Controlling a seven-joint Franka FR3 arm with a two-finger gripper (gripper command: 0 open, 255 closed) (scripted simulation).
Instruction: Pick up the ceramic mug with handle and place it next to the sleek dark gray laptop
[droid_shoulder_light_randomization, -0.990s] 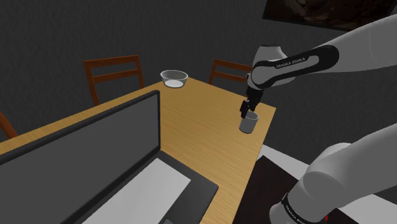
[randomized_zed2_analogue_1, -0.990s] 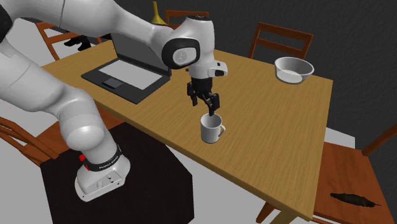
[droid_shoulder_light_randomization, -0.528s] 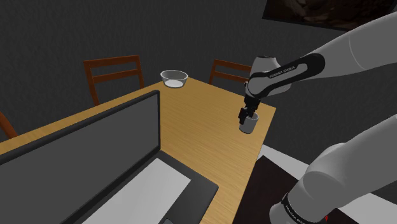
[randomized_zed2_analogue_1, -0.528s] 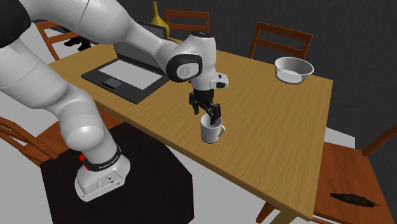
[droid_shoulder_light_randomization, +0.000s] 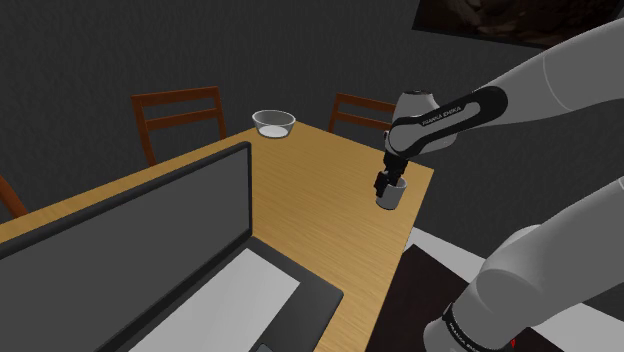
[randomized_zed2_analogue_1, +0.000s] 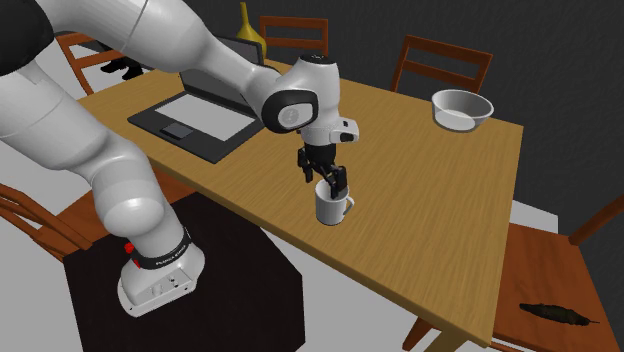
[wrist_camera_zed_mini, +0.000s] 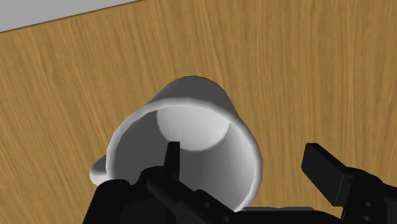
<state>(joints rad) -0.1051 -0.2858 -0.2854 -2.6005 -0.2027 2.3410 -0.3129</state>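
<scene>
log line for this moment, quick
phase: pre-grasp | gripper: open, fingers straddle mug wall | mug: upright on table | laptop: open, apart from mug

In the second exterior view, bare table (randomized_zed2_analogue_1: 420, 190) runs in a wide band through the middle of the frame, between the mug (randomized_zed2_analogue_1: 330, 208) near the lower table edge and the open laptop (randomized_zed2_analogue_1: 195, 115) at upper left. The laptop's raised screen walls off that corner. A bowl (randomized_zed2_analogue_1: 462, 108) stands well apart at upper right, and chair backs (randomized_zed2_analogue_1: 440, 62) rise behind the far edge.
</scene>
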